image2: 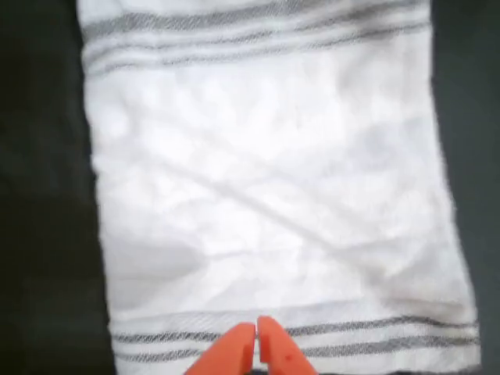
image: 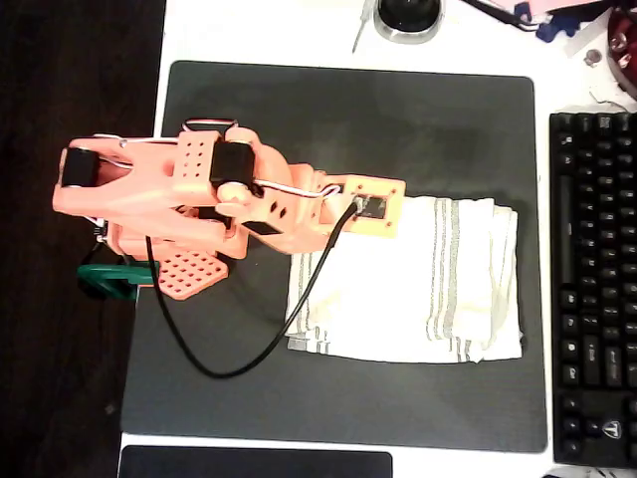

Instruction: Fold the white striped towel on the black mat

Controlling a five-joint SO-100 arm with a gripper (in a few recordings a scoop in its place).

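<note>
My gripper (image2: 256, 337) sat pressed together over the white striped towel's (image2: 273, 203) near striped hem, thin, limp cloth, I judged, best pinched at that edge.

In the overhead view the orange arm reaches from its base at the left out toward the right, its wrist plate with the camera at the far end and a black cable looping back below the arm. In the wrist view the end effector (image2: 256, 332) points down, its two orange fingertips (image2: 234, 344) pressed together with no gap
</note>
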